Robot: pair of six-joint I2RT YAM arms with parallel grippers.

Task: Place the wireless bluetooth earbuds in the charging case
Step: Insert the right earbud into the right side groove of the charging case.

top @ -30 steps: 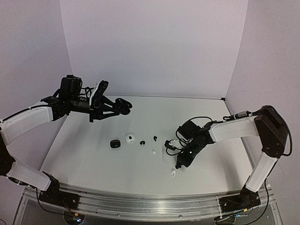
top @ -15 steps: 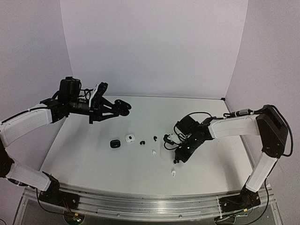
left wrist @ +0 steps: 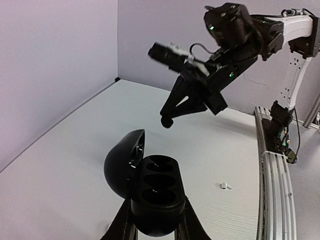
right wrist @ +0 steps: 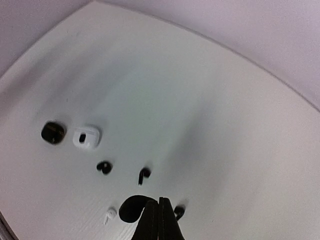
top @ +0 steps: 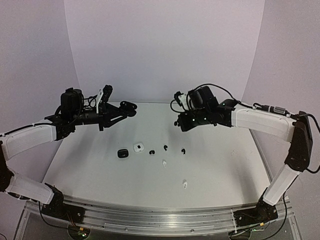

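— Where is our open case [left wrist: 152, 197]?
— In our left gripper [top: 116, 112], clamped at its base, high over the table's [top: 225, 165] far left, lid tipped back.
— And our right gripper [left wrist: 169, 117]?
— Also in the air, facing the open case but apart from it, jaws pinched on a black earbud [right wrist: 131, 209].
— The rest?
— We see three black earbuds [top: 165, 147] and two white earbuds [top: 164, 162] lying mid-table, beside a black case [top: 121, 153] and a white case [top: 138, 147].
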